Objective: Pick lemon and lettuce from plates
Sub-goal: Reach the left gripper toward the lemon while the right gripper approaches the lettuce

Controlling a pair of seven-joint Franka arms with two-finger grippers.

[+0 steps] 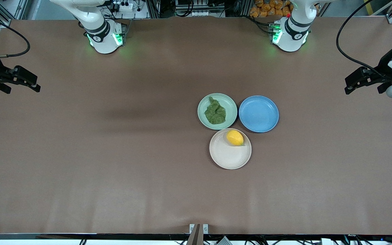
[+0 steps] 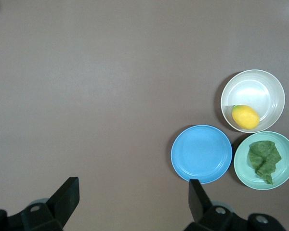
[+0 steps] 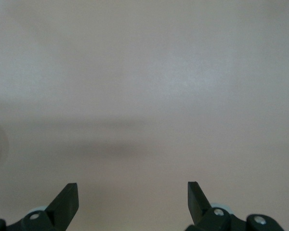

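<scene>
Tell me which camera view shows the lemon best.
The front view: the lemon sits unobstructed on the beige plate, close to its rim, with the whole table around it. The left wrist view also shows it whole, resting against the plate's wall, but off to one side of the picture. The right wrist view shows only bare table, no lemon.

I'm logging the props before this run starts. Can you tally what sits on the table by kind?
Plates: 3, mint green plate, blue plate, beige plate
Lemon: 1, on the beige plate
Lettuce: 1, on the mint green plate
Total: 5
</scene>
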